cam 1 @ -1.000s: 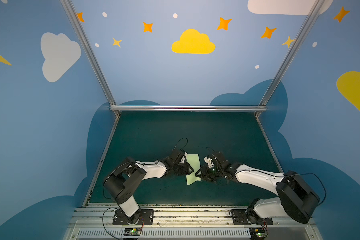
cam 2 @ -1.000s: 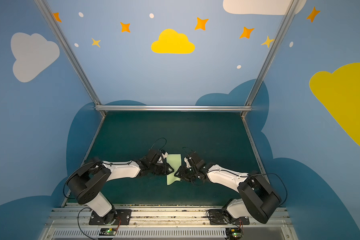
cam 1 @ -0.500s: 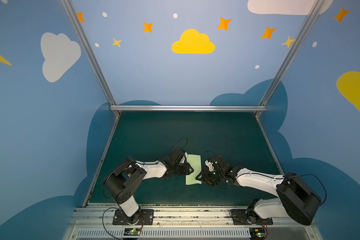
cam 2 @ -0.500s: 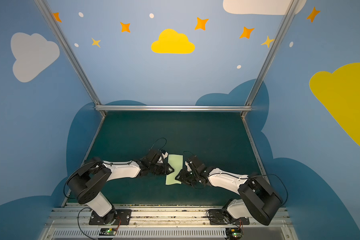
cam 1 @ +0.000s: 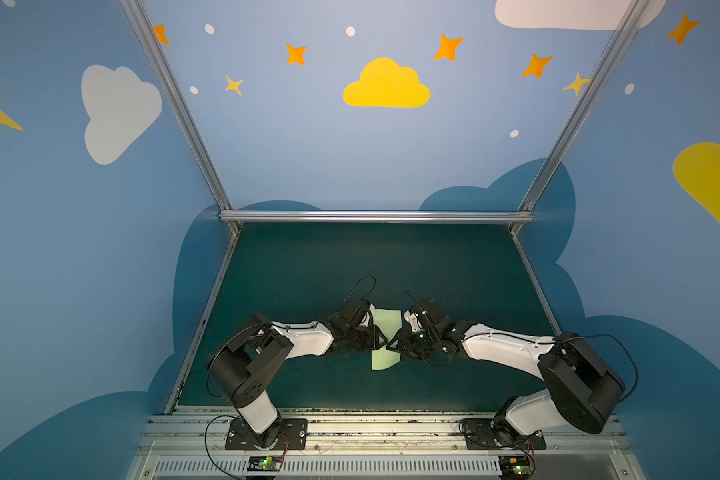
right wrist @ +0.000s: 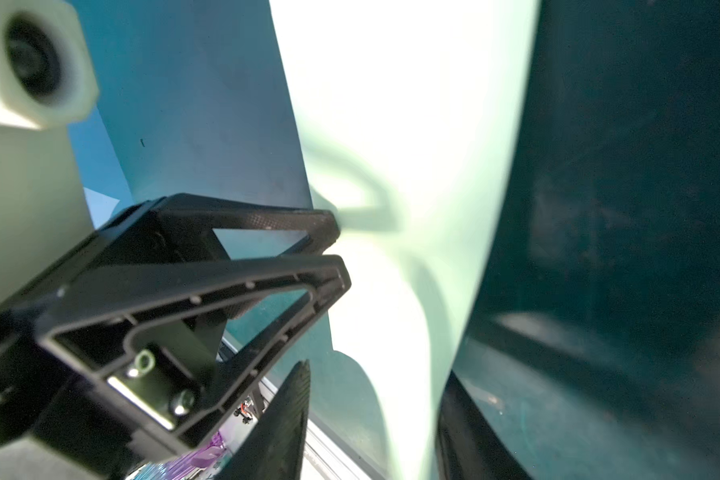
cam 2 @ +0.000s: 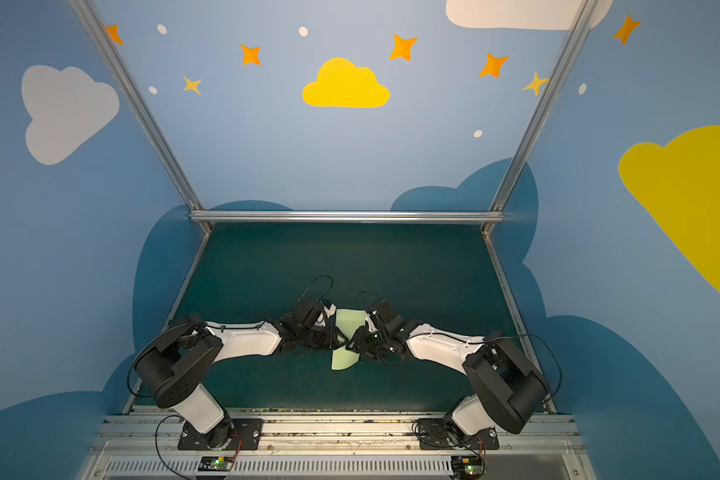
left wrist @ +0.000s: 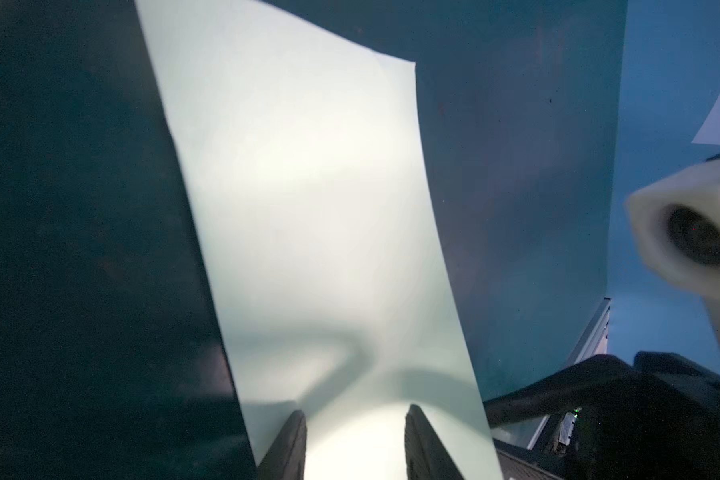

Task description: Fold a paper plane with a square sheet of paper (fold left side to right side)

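The left hand (left wrist: 356, 449) has its fingers apart, tips down on the paper (cam 1: 385, 323), pinning it rather than pinching it. The right hand (right wrist: 375, 432) is also spread, straddling an edge that curls up off the counter (cam 1: 350, 257). The paper lies mid-counter between the two hands, a tall pale green rectangle with no point or wings yet, so I judge the side-to-side fold is the step in hand. Next, the raised edge needs laying flat and square, then a firm crease, while the left hand stops any sliding. Count: one paper, two hands
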`<state>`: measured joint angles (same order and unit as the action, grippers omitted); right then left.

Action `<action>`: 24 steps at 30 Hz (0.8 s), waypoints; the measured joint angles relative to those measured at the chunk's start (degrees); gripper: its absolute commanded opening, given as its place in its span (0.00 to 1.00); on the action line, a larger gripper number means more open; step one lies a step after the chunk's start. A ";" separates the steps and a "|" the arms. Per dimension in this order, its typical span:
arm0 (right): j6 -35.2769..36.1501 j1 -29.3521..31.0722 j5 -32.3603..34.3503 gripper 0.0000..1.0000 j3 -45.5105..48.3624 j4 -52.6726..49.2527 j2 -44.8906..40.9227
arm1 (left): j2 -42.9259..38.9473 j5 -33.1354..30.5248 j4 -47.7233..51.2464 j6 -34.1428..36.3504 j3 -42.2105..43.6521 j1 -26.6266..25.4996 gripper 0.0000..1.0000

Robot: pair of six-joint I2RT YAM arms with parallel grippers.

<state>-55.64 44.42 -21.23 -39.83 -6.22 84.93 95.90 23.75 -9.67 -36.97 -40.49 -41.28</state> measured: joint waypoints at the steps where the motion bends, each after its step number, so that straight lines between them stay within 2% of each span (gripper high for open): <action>1: 0.52 -0.09 0.52 0.46 -0.57 -1.05 0.02 | 0.00 -0.02 0.00 0.00 0.00 0.00 0.40; 10: 2.56 0.04 2.21 0.47 -1.44 -5.49 0.00 | -0.50 -0.70 -0.74 -0.59 0.79 -0.28 0.40; 24: 0.79 4.70 3.23 0.48 3.52 -5.90 -2.27 | -0.83 -1.16 -2.40 -1.27 1.84 -0.52 0.40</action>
<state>-54.85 49.12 -18.00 -36.32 -12.12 82.65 95.07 22.59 -12.08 -38.24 -38.65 -41.80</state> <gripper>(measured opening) 0.474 0.401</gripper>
